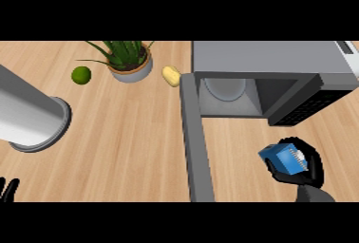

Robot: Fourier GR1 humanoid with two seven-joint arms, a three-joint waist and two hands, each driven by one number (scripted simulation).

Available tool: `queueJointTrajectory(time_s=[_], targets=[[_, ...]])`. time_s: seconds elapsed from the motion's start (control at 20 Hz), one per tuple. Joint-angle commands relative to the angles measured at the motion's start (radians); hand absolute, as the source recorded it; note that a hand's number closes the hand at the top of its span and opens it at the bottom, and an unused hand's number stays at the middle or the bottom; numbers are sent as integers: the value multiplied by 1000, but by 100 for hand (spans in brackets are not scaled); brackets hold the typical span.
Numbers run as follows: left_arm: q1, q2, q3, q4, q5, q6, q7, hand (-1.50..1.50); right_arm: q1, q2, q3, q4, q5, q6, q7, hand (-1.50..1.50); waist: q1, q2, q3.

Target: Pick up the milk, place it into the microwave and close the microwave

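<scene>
Right hand [301, 163], lower right of the frame: black fingers are curling round the small blue milk carton [284, 158], so you are holding it, and it is sitting in front of the microwave, right of the door's edge.

Grey box microwave [270, 59], upper right: its grey door [194, 137] is swinging fully open and running down the middle of the frame as a long strip. The cavity is showing a pale round turntable plate [226, 88] at its back left. The dark control panel [308, 107] is bounding the opening on the right.

Step in hand, as I judge it: carrying the milk into the cavity.

- You are starting right of the opening's centre. Drift the carton up and left as you advance, aiming at the turntable plate.
- Watch the control panel corner; it is lying nearest your path.
- Keep the carton upright and set it down well inside before uncurling, so the door can close past it.

Left hand [8, 189], bottom left corner: only fingertips are showing, straight and upright, resting. It looks better placed for the door.

Elsewhere in the upper left: a green lime [82, 75], a potted green plant [127, 60], a yellow lemon [171, 75] and a large grey cylinder [28, 116], all well apart from your path.
</scene>
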Motion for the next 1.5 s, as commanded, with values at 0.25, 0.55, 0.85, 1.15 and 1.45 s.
queueJointTrajectory(time_s=[0.25, 0.55, 0.85, 1.15, 1.45], targets=[[57, -10, 23, -29, 13, -31, -9, -150, -107, -6, 99, -13, 26, 148, 58, 150, -2, -2, -1], [45, -14, -15, -28, -3, 10, -16, -150, 52, 69, 215, -347, 38, 92, 208, 150, -19, -7, -2], [43, 16, 91, 21, 88, -78, -24, -150, 220, 160, 325, -752, 40, -34, 467, 150, -26, -9, -3], [53, -14, 54, -22, 33, -44, -22, -150, 318, 171, 452, -1015, -28, -196, 644, 150, -15, -5, -2], [23, -3, 167, 79, 104, -116, -42, -150, 276, 172, 523, -1019, 28, -321, 657, 150, -10, -2, -1]])
